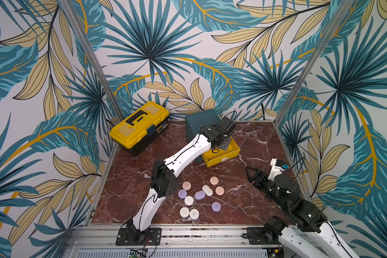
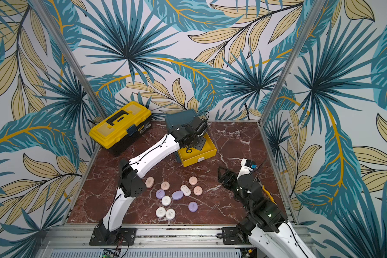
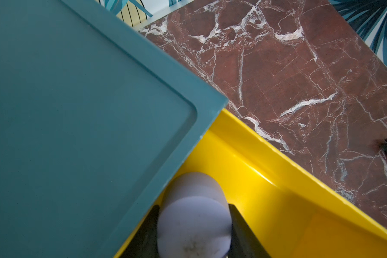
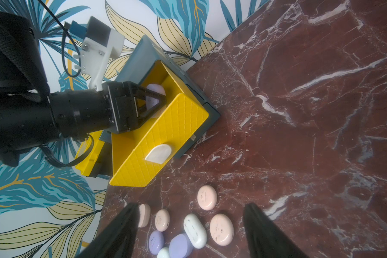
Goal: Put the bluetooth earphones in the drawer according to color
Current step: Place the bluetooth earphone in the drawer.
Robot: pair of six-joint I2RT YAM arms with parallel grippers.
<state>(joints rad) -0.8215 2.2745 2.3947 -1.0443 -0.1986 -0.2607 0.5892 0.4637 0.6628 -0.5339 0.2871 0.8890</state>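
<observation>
Left gripper (image 3: 193, 207) is closed on a lilac case (image 3: 193, 232), with its fingers (image 3: 239, 225) pressed to either side. It holds the case inside the open yellow drawer (image 3: 255, 156), just beside the front edge of the chest (image 3: 76, 111). Whether the case rests on the drawer floor cannot be told.

The step in hand looks like the drop of a lilac case. No other case shows in the drawer, though part of its inside is hidden, so the sorting seems barely begun. The next move calls for parting the jaws, then lifting clear without catching the chest's edge.

Nearest the robot's base, the loose cases (image 2: 177, 195) lie bunched on the table (image 1: 255, 138): four white, three lilac and four pink, several of them touching. To the robot's right of them hangs the right gripper (image 4: 190, 204), jaws wide, empty and touching nothing.

Farther back, the drawer juts from the top of the chest, its white tab (image 4: 159, 153) facing the cases. The two teal drawers under it seem shut. Pink and white will likely need one of these each, opened first.

Farthest off, a toolbox (image 1: 139, 125) sits closed by the back wall, well apart from the cases.
</observation>
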